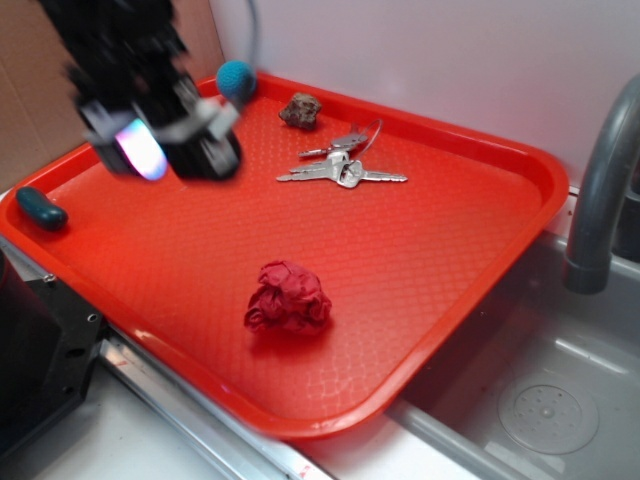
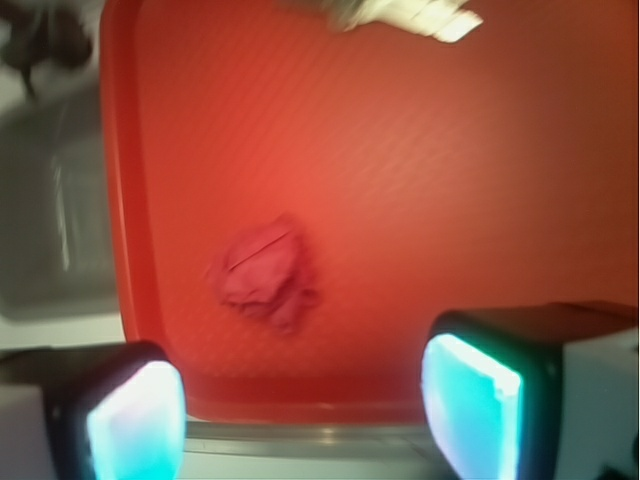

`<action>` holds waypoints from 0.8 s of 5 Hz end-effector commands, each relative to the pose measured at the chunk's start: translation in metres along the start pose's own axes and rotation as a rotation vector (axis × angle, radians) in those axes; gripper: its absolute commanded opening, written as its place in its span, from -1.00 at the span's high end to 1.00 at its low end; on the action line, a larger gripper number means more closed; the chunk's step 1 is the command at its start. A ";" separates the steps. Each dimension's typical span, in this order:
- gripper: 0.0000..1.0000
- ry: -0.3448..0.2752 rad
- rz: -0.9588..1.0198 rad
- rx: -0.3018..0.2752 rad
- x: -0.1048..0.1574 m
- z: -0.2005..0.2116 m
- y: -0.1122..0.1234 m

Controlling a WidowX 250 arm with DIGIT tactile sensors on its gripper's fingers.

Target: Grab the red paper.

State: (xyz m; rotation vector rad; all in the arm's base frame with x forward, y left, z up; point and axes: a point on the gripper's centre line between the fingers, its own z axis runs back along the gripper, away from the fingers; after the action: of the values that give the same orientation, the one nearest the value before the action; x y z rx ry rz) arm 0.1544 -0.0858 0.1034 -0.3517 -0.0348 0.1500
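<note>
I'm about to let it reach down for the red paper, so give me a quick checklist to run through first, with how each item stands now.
1. Tool open: ok, pads wide apart.
2. Tool empty: ok.
3. Red paper in view: ok, lying free on the tray.
4. Space around the paper: ok, keys, rock and blue ball lie well away.
5. Tool above the paper: not ok, it hangs over the tray's far left part.
6. Image sharpness: not ok, both views are blurred.

Pale wall [image 1: 450,60] standing behind, brown board [image 1: 30,110] lining the left, grey faucet [image 1: 600,190] rising over a steel sink [image 1: 540,400] at right.
</note>
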 end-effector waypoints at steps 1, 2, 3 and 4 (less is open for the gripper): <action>-1.00 0.068 -0.118 0.011 0.029 -0.056 -0.016; -1.00 0.182 -0.147 -0.052 0.028 -0.084 -0.016; -1.00 0.274 -0.164 -0.016 0.020 -0.097 -0.016; -0.71 0.339 -0.232 0.073 0.011 -0.095 -0.017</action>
State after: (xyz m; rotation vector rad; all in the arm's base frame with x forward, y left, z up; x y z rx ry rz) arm 0.1851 -0.1277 0.0216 -0.3128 0.2509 -0.1178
